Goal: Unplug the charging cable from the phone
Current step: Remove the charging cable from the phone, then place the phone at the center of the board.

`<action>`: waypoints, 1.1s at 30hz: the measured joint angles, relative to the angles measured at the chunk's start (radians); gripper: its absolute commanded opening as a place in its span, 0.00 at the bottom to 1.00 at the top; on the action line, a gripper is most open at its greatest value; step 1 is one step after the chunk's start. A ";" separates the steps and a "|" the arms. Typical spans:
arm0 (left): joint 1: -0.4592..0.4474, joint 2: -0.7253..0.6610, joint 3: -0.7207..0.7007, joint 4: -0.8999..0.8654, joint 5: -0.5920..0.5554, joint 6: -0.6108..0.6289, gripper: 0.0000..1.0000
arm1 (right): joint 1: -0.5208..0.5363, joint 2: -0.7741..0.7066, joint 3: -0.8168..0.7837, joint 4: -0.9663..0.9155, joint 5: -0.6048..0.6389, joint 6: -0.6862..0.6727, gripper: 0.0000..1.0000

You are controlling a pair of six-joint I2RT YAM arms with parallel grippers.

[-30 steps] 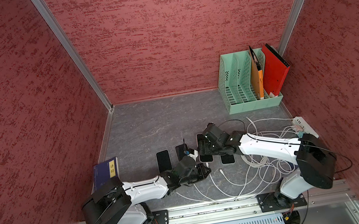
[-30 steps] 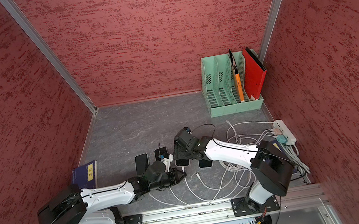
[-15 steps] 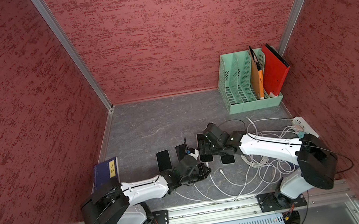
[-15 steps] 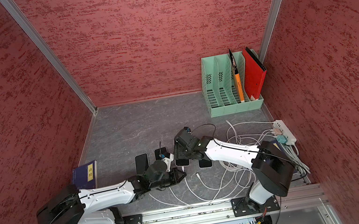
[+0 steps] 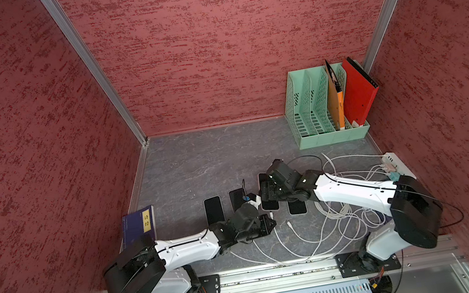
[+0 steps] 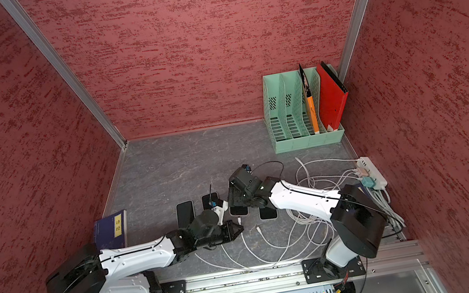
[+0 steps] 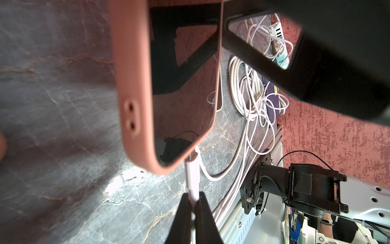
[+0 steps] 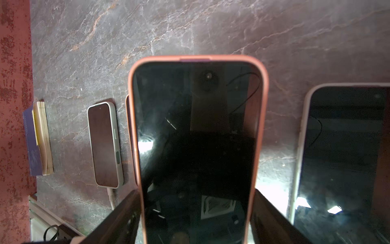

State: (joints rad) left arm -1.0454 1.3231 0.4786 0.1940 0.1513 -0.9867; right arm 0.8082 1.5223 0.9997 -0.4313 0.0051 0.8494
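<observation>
1. The phone (image 8: 196, 137), in a pink case, is third in the row of phones counted from the blue book (image 5: 140, 224). I cannot tell whether it lies fully flat on the tabletop (image 5: 198, 166).
2. The right hand (image 8: 196, 211) stands wide, with its jaws against the two long sides of the case, bracing the phone. The left hand (image 7: 193, 202) is closed tight and pinches the white plug (image 7: 192, 179) right at the phone's charging end.
3. The plug meets that end of the case. How deep it sits in the port cannot be seen.
4. Handling, as I judge it:
   - The phone is stiff and fairly light. Its glass face is slick and breakable, while the matte case should give friction, so the long side edges are the right place to hold it.
   - The cable (image 7: 213, 177) is soft and limp and would only stretch or kink if pulled. The short rigid plug is the place to grip, as close to the port as possible.
5. The phone lies screen up, with its long axis roughly parallel to the book's spine. The charging end faces the same way as the book's edge nearest the robot.
6. The plug runs in line with that axis. A straight pull along it, with no sideways lever, looks safest for the port.
</observation>
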 measured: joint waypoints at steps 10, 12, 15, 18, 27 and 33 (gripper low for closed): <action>0.000 0.000 0.005 -0.002 0.001 0.008 0.14 | -0.021 0.000 0.023 -0.018 0.000 0.000 0.28; 0.000 0.000 0.009 -0.006 0.001 0.018 0.40 | -0.021 0.000 0.029 -0.023 0.000 -0.001 0.27; 0.000 -0.010 0.011 -0.025 0.002 0.026 0.67 | -0.024 0.000 0.043 -0.046 0.003 -0.005 0.27; 0.005 -0.057 0.011 -0.076 0.000 0.040 0.79 | -0.030 0.000 0.063 -0.081 0.014 -0.018 0.28; 0.076 -0.421 0.042 -0.463 -0.203 0.058 1.00 | -0.042 0.018 0.146 -0.148 0.048 -0.079 0.29; 0.185 -0.635 0.026 -0.608 -0.308 0.047 1.00 | -0.043 0.145 0.199 -0.164 0.055 -0.118 0.30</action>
State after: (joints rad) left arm -0.8600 0.6880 0.5049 -0.4145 -0.1570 -0.9394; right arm 0.7654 1.6672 1.1984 -0.5949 0.0597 0.7311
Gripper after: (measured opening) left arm 0.996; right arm 0.790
